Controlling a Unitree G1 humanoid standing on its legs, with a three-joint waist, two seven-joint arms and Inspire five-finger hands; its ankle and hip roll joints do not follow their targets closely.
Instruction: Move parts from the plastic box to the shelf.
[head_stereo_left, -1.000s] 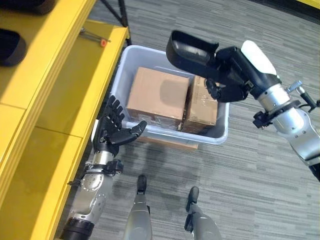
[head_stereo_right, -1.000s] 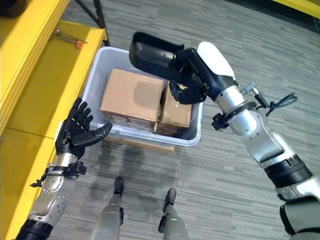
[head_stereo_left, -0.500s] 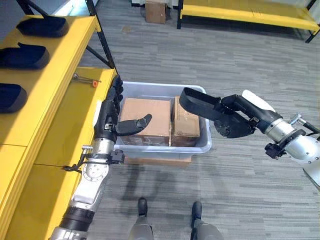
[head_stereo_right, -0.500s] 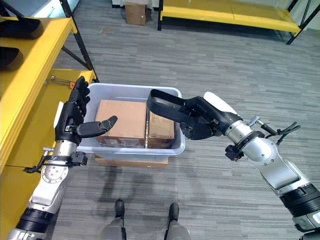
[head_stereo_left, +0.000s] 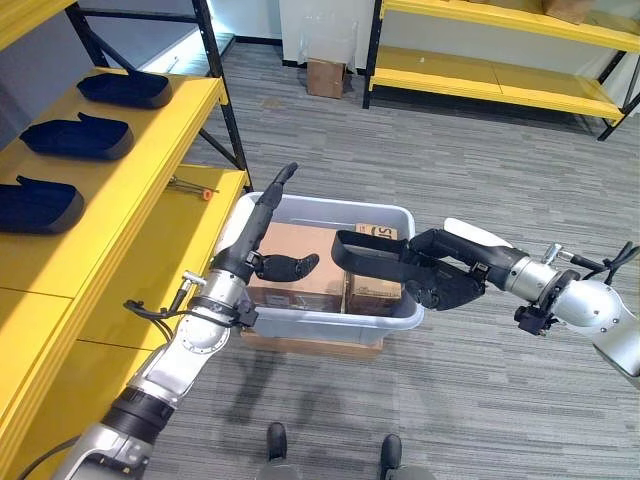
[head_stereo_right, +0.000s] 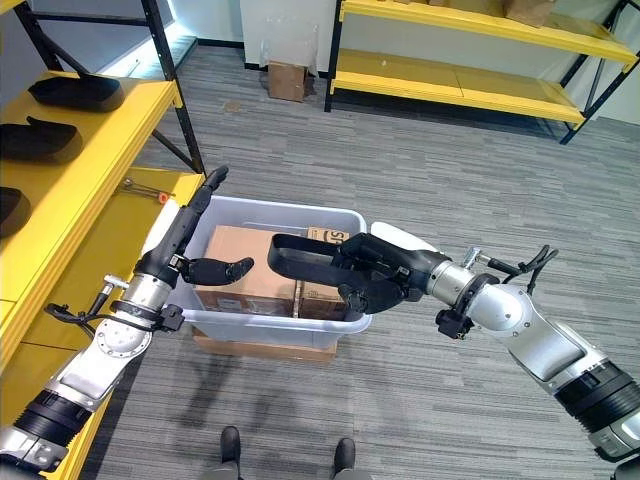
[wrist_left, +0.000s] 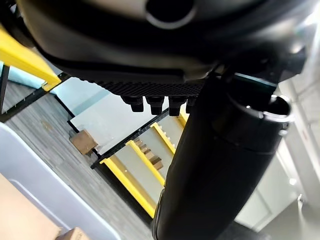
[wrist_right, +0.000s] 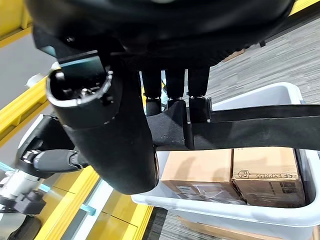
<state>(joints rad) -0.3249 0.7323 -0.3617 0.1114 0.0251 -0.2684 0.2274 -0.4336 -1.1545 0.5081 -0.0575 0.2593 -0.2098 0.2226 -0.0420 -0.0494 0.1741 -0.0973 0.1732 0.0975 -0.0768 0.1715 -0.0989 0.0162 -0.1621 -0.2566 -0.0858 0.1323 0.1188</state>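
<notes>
Right wrist view: right hand (wrist_right: 170, 107) curled round black part (wrist_right: 250, 131).

Print shows on the cardboard box (wrist_right: 267, 175), too small to read.

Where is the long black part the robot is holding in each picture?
Left eye view: the black part is in the middle, over the plastic box, gripped by the right robot hand.
Right eye view: middle, slightly left.
Right wrist view: a dark band running from the fingers to the edge.
Left wrist view: I cannot make it out.
Shared landmark: the cardboard boxes in the plastic box.
</notes>
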